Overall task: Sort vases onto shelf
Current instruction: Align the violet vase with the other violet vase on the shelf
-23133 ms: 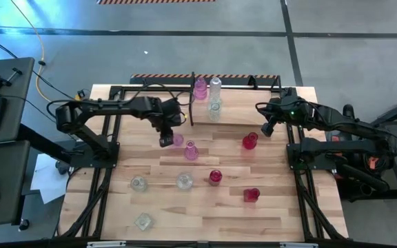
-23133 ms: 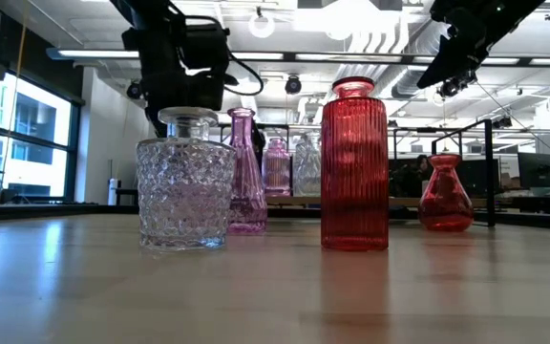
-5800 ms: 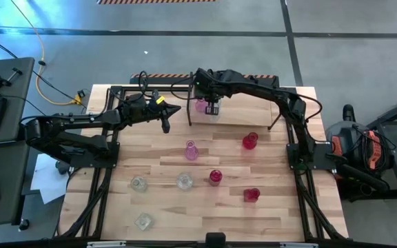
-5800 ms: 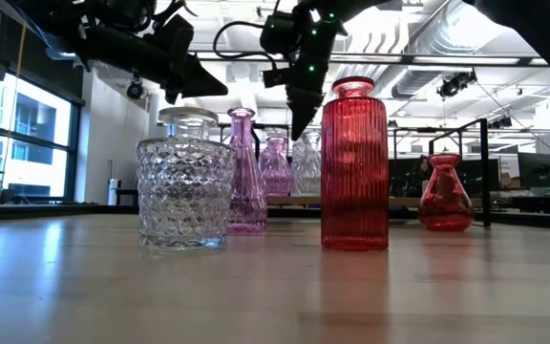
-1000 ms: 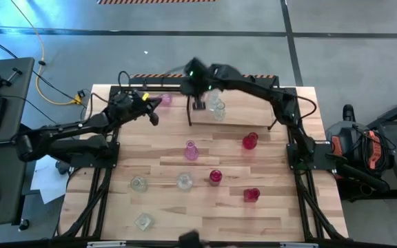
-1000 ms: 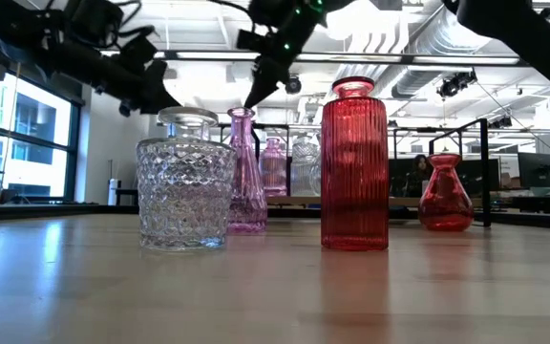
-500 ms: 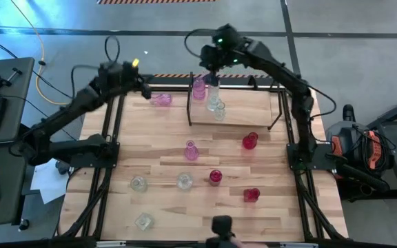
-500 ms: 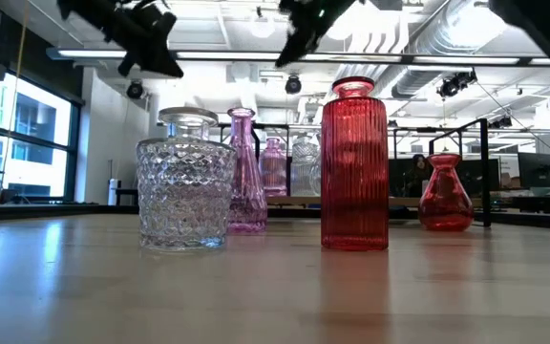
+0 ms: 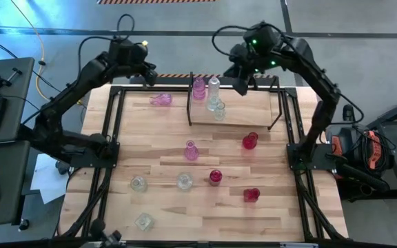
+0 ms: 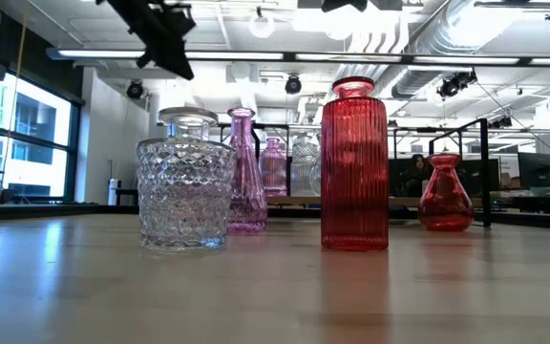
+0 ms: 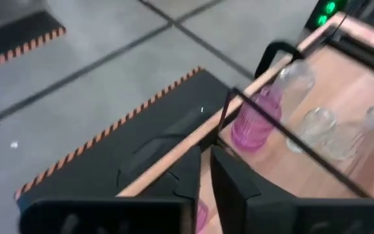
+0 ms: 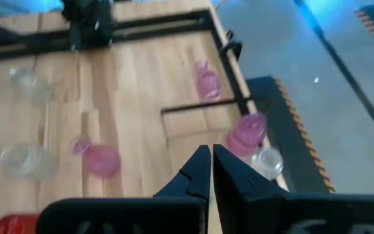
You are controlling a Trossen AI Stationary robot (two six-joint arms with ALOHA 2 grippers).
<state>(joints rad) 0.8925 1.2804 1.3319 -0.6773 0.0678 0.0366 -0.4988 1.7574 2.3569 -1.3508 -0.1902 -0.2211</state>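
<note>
Both arms are raised over the far edge of the bench (image 9: 253, 220), and neither carries anything. The left hand (image 9: 148, 73) hangs above the far left corner with its fingers nearly together, so I cannot tell whether it is fully clenched. The right hand (image 9: 240, 85) is clenched empty above the shelf (image 9: 236, 118). The shelf holds a pink vase (image 9: 199, 88) and three clear vases (image 9: 215, 96). Just left of it another pink vase (image 9: 160, 99) lies on its side on the bench, which looks like a slip. I'd judge this a pause between placements. Next, an arm must drop, spread its fingers and take that tipped vase or one of the near ones.
</note>
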